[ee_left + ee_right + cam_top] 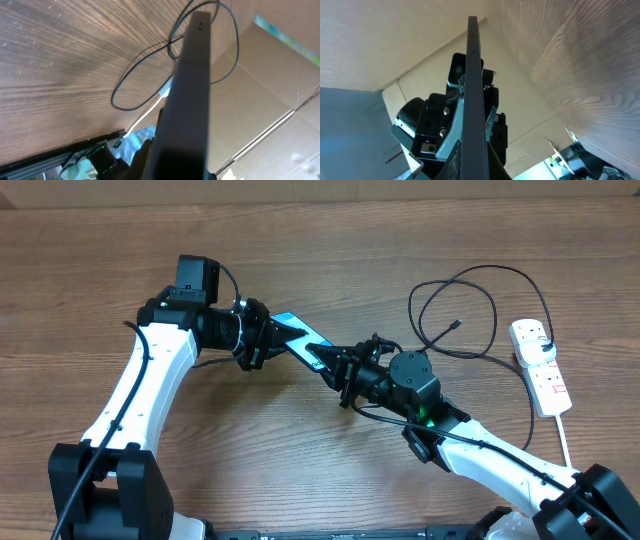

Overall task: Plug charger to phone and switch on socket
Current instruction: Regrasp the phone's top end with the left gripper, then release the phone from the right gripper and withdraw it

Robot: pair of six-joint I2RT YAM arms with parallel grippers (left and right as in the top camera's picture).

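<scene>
Two grippers clamp the phone [300, 338] between them, raised off the table [100, 260].
The left gripper [262, 345] pinches the phone's upper-left end and the right gripper [343, 372] its lower-right end; both wrist views show it edge-on. The charger [494, 310] lies in loose loops right of the phone, its plug [457, 325] free. The socket [540, 365] sits farther right of the phone.
</scene>
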